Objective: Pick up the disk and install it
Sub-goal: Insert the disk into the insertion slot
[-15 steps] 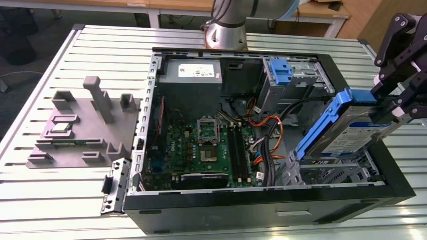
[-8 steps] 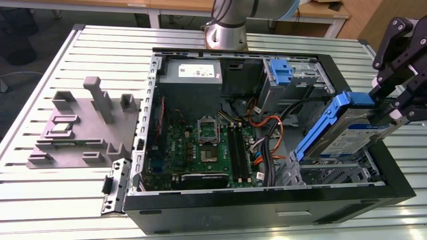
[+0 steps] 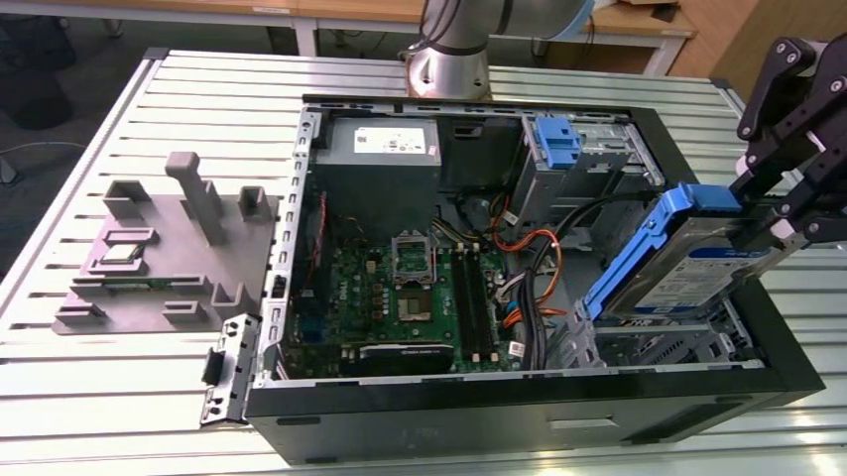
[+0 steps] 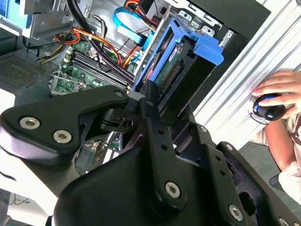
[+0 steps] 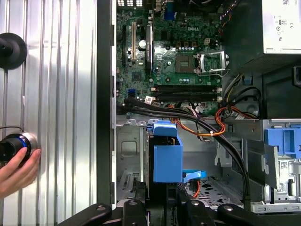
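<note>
A robot arm's pincer (image 3: 784, 220) is clamped on the disk (image 3: 688, 266), gripping the silver-grey drive by one end so that it slopes away and down from the fingers into the open computer case (image 3: 530, 421). The drive's blue side rails (image 5: 167, 157) run out ahead of the pincer in the first wrist view, and its connector edge (image 4: 173, 74) faces up toward the fingers in the second wrist view. The pick-up looks done and the installation is in hand. The far, lower end of the drive sits at the mouth of the metal drive cage (image 3: 662, 345) directly below the pincer, though whether it touches the cage cannot be told. Orange and black cables (image 3: 537, 268) lie just beyond that lower end, with the motherboard (image 3: 397, 288) farther off on the same side. A second blue bracket (image 3: 556, 139) sits in a bay well apart from the pincer, toward the arm's base. Seating the drive would likely call for levelling it out of its tilt, lining the rails up with the cage's guides, and keeping clear of the cables. A person's hand (image 4: 282, 92) rests on a small device on the slatted table (image 3: 106, 397) outside the case, off to the side of the pincer.
</note>
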Robot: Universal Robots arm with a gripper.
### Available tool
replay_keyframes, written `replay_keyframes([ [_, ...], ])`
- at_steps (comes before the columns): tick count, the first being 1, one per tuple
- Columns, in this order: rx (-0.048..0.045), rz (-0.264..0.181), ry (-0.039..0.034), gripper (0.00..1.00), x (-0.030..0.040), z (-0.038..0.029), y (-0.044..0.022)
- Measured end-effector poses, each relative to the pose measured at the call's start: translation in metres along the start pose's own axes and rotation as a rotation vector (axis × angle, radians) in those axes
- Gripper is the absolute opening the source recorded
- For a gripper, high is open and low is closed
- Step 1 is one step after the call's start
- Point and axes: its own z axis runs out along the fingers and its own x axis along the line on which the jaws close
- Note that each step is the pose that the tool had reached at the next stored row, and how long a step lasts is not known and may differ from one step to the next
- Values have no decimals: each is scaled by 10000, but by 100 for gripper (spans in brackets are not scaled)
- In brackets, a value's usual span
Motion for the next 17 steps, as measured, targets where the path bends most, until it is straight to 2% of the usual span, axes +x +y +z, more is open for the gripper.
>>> replay_keyframes([
  [9, 0, 0, 1, 35, -3, 21, -9],
  [17, -1, 0, -1, 35, 4, 130, -13],
])
